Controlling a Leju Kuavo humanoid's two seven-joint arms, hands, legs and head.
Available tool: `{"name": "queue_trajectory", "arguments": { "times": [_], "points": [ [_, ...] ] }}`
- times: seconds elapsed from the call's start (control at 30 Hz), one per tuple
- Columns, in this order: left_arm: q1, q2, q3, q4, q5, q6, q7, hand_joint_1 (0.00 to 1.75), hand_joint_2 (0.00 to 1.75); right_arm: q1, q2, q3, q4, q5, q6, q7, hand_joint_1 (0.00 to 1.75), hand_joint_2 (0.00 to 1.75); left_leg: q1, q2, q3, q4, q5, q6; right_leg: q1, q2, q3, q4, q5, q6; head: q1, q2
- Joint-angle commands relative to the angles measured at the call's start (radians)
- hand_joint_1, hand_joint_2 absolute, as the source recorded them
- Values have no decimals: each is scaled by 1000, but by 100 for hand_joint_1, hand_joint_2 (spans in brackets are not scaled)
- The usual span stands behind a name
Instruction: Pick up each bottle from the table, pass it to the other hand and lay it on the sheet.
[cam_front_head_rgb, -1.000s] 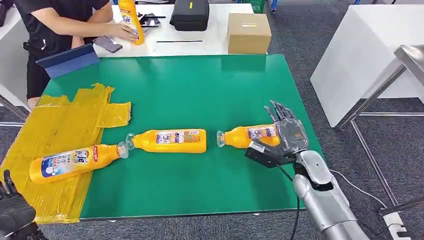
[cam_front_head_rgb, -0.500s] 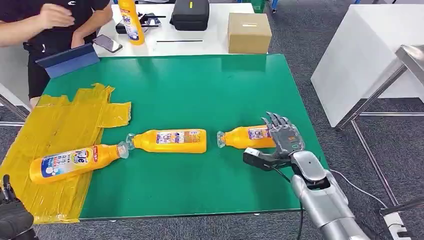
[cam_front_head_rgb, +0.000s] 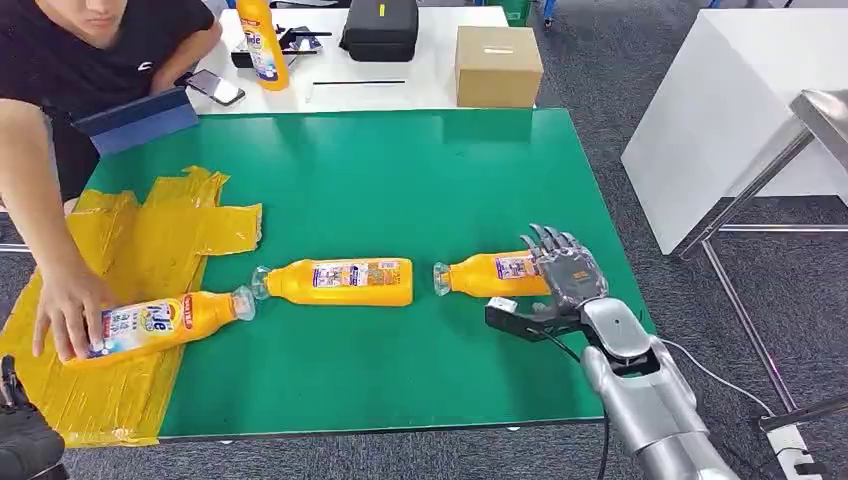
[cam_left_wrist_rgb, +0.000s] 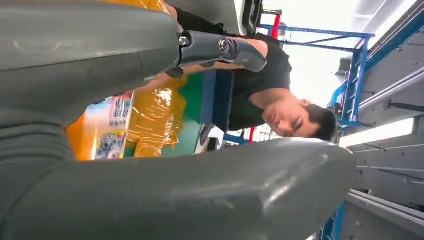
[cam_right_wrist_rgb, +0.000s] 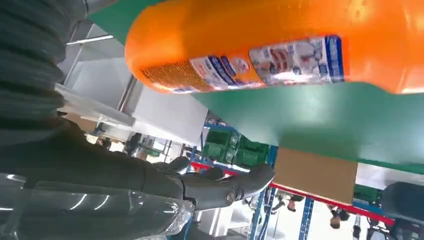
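Person: a person's hand (cam_front_head_rgb: 62, 305) has come down onto the bottle on the sheet (cam_front_head_rgb: 150, 322) since half a second ago, when that arm was back near the far table; judged, that bottle is about to be taken away.
Surface: the green surface (cam_front_head_rgb: 400, 180) carries two lying bottles as before; the middle bottle (cam_front_head_rgb: 340, 281) has not moved.
Right hand: the right hand (cam_front_head_rgb: 565, 272) is coming down over the base of the right bottle (cam_front_head_rgb: 492, 272), fingers (cam_front_head_rgb: 548, 240) spread over it and not yet closed; next comes the grasp.
Left hand: the left hand (cam_left_wrist_rgb: 100, 100) is held up beside the yellow sheet (cam_front_head_rgb: 120, 250), fingers apart, holding nothing.
Labels: blue and white label print, too small to read.
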Motion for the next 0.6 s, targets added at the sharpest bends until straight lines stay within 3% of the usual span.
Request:
{"name": "queue_trajectory", "arguments": {
  "times": [0.03, 0.4, 0.6],
  "points": [
    [-33, 3, 38, 55, -8, 0, -7, 0, 0, -157, -16, 21, 256, 5, -47, -6, 0, 175, 0, 2, 4, 0, -1, -3, 0, 1, 4, -1, -1, -1, 0, 0],
    [-18, 11, 34, 62, 1, 1, -11, 0, 0, -281, 8, 7, 512, -19, -73, -26, 0, 175, 0, 2, 4, -1, -1, -1, 0, 1, 3, -1, 0, -1, 0, 0],
    [-20, 12, 35, 64, 3, 1, -12, 0, 0, -288, 10, 8, 534, -19, -72, -34, 0, 175, 0, 2, 3, -1, 0, -1, 0, 1, 2, -1, 0, 0, 0, 0]
  ]
}}
